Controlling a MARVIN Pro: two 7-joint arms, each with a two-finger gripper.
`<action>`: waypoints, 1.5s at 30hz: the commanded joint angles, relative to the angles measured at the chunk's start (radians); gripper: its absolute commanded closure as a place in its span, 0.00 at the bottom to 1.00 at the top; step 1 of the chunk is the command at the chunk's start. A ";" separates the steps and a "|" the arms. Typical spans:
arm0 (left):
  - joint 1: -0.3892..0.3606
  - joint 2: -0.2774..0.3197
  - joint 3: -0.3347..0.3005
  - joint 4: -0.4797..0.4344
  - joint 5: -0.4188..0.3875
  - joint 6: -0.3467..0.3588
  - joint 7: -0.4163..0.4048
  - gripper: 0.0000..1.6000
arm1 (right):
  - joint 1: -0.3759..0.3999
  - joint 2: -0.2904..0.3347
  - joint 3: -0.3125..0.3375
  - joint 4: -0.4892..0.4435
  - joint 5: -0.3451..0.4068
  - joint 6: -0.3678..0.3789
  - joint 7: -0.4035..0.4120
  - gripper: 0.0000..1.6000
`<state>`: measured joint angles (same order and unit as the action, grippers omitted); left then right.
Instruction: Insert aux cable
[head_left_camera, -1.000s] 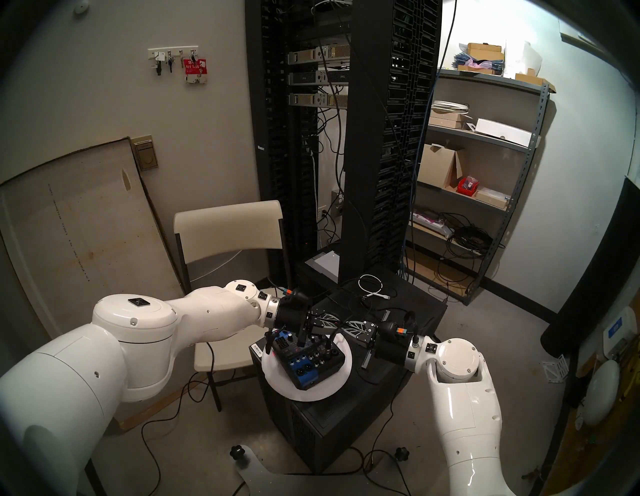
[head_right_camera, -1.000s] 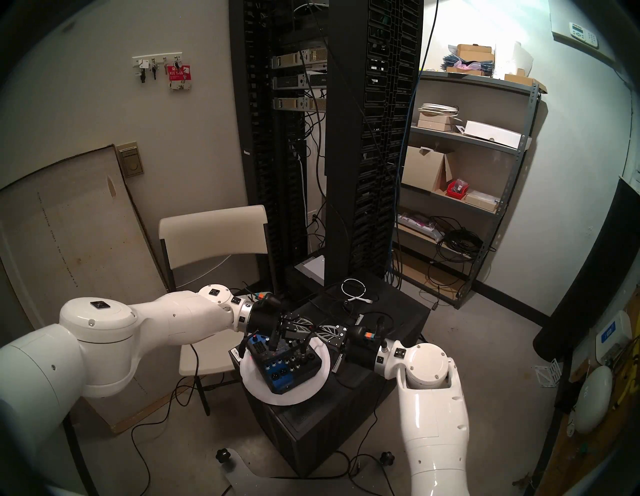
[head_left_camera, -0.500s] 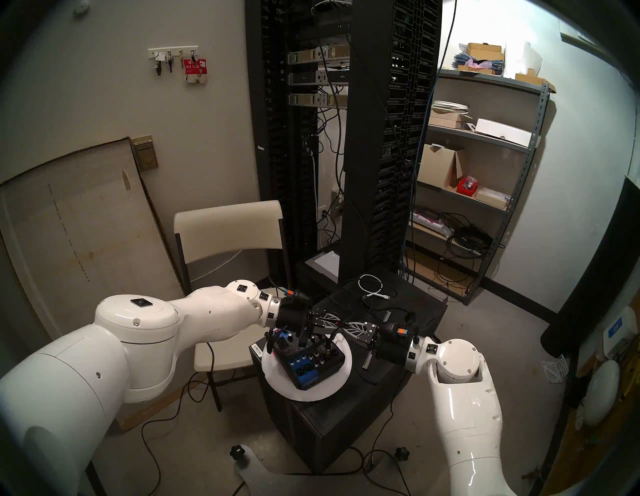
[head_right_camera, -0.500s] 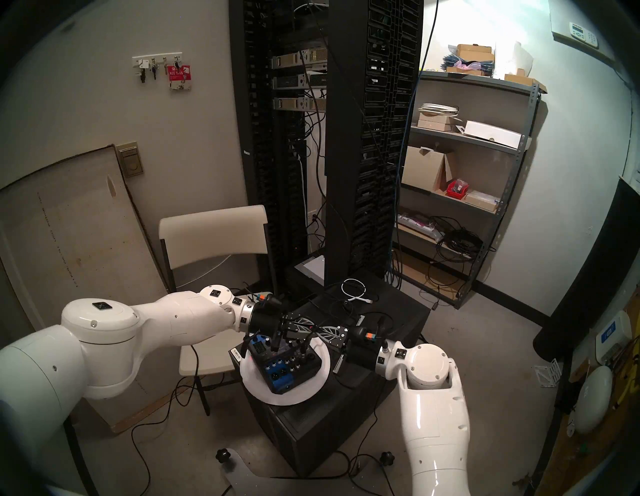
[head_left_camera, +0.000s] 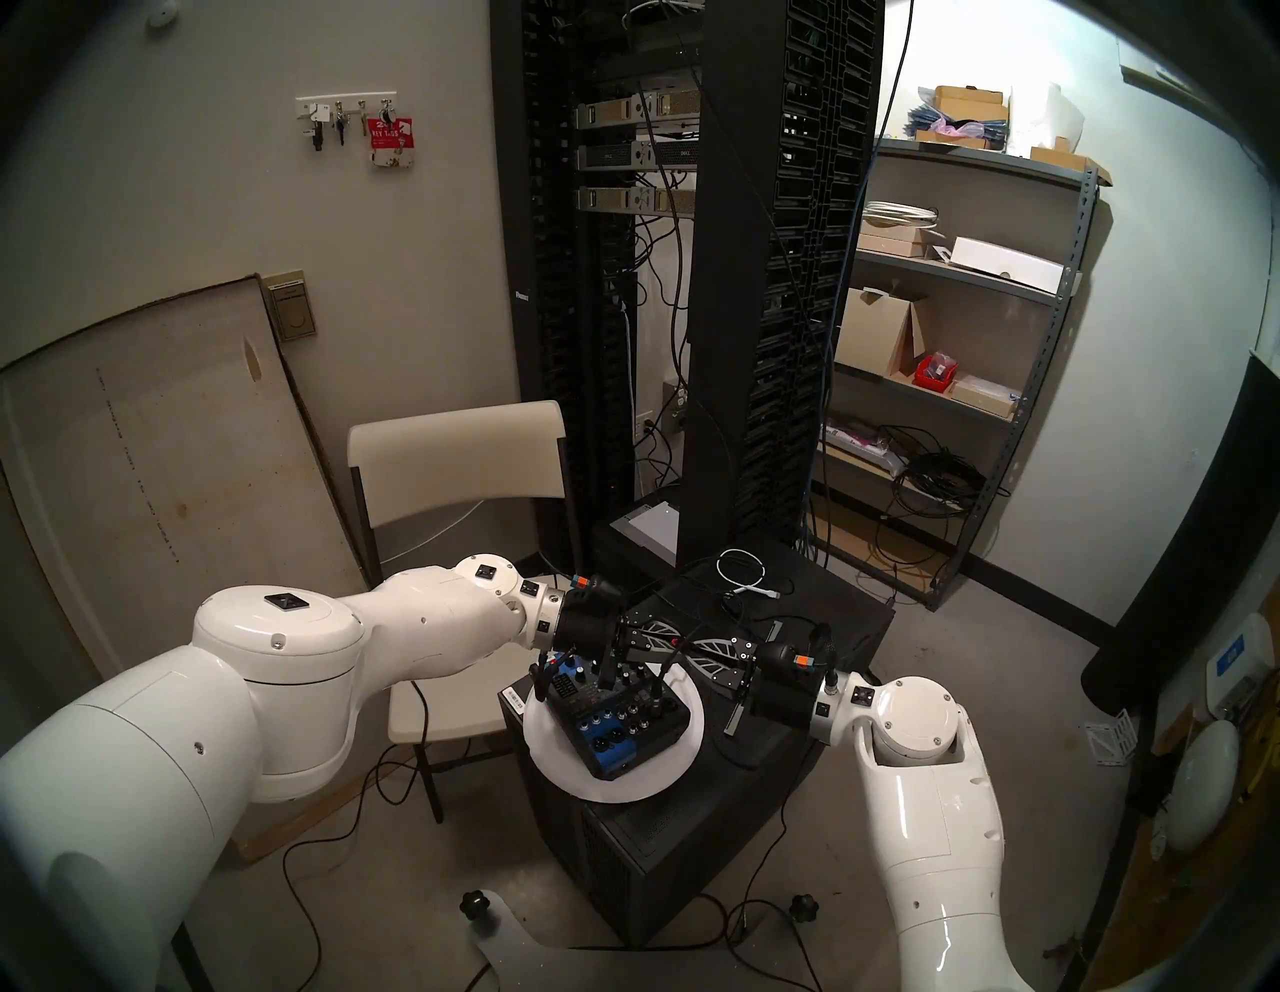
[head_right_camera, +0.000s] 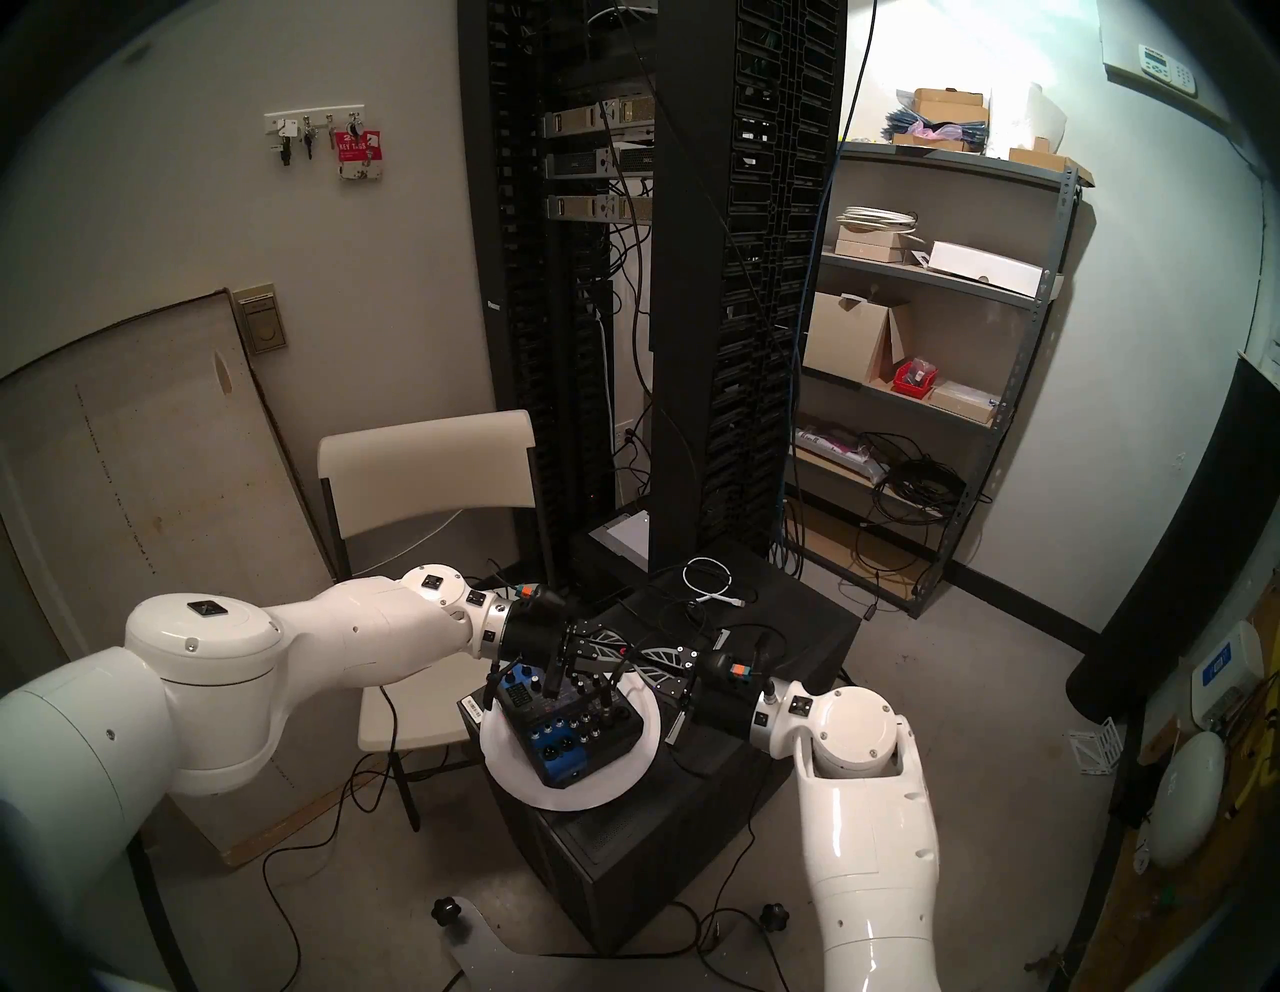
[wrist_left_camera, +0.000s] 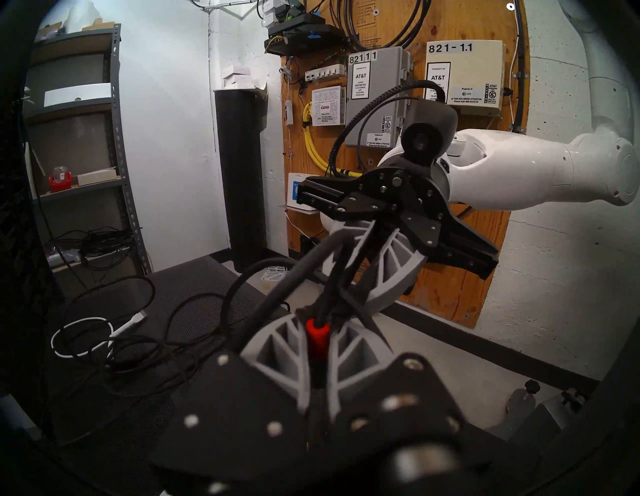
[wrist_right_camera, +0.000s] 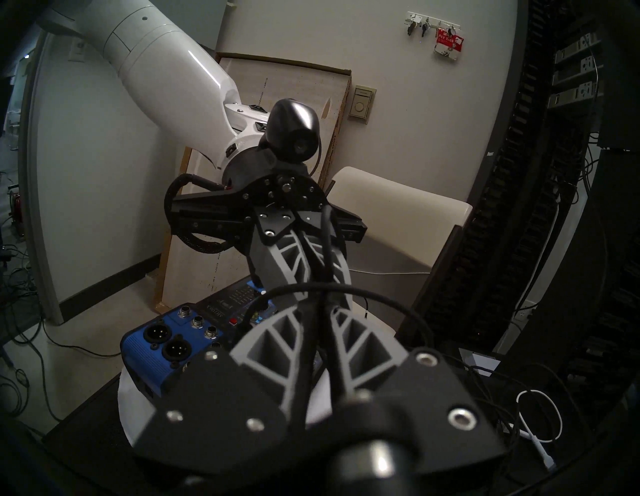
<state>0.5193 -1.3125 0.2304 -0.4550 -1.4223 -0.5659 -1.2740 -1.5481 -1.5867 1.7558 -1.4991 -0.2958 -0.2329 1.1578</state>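
Note:
The aux cable's plug, its red band showing, is pinched in my left gripper, which is shut on it. The thin black cable runs on from the plug between the fingers of my right gripper. Those fingers stand a narrow gap apart around it. Both grippers meet tip to tip just above the far edge of a blue and black audio mixer. The mixer sits on a round white plate. The jack tip is hidden behind my left fingers.
One black plug stands in the mixer's top. A white coiled cable and loose black cables lie on the black cabinet top behind. A beige chair stands at the left, a tall server rack behind.
My left arm has shifted slightly toward the right gripper. The right gripper's fingers have eased a little apart around the cable.

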 joint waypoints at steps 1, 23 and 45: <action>-0.061 -0.004 -0.030 0.015 -0.018 -0.006 -0.079 1.00 | -0.006 0.003 0.002 -0.002 -0.002 0.003 0.002 0.55; -0.044 0.071 -0.071 -0.023 -0.060 -0.008 -0.093 1.00 | -0.031 0.013 -0.002 0.009 -0.008 0.019 0.047 0.55; -0.021 0.362 -0.069 -0.366 -0.102 -0.017 -0.006 1.00 | -0.032 0.001 -0.003 0.031 -0.019 0.018 0.060 0.46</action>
<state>0.5017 -1.0530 0.1581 -0.7398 -1.5119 -0.5805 -1.2552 -1.5961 -1.5758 1.7530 -1.4697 -0.3197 -0.2123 1.2275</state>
